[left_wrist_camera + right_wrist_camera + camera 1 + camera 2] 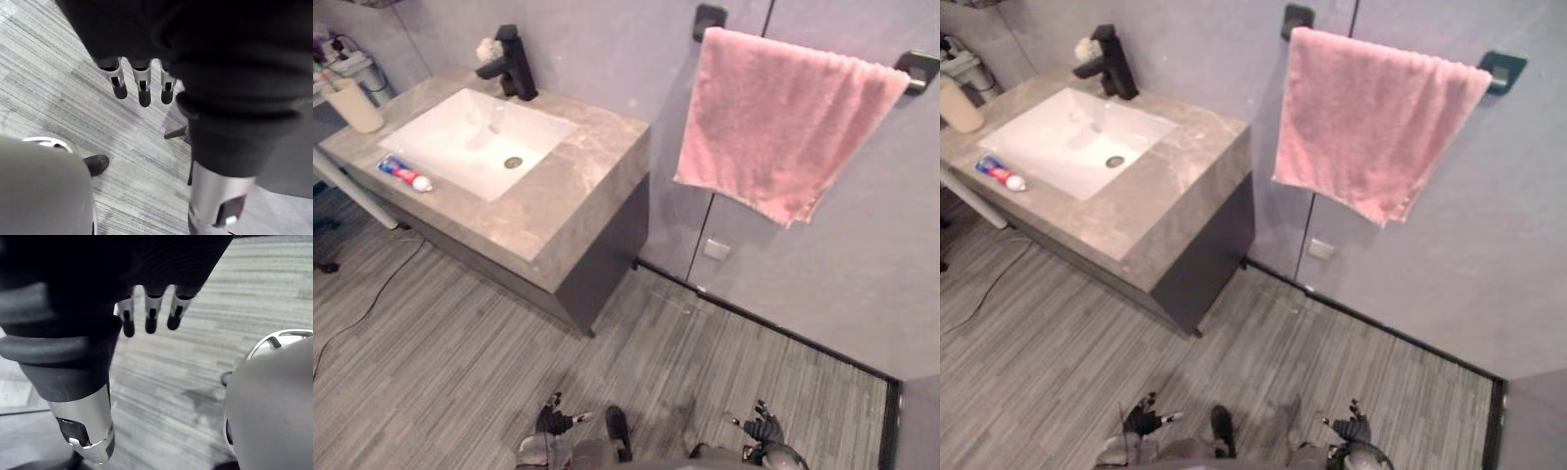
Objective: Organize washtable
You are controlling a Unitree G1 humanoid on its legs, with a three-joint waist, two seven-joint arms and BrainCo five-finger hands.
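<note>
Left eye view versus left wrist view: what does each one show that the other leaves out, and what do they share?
Left eye view adds the washtable with white basin, black faucet, toothpaste tube and beige cup, plus the pink towel on its wall bar and the right hand, low by the floor. Left wrist view adds the close look: the left hand with straight fingers, holding nothing. Both share the left hand and the grey plank floor.

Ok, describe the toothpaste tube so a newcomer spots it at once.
Find the grey stone washtable with its white basin. On the counter along the basin's edge opposite the black tap lies the toothpaste tube. It lies flat, blue and red, white-capped; the beige cup nearby stands upright.
</note>
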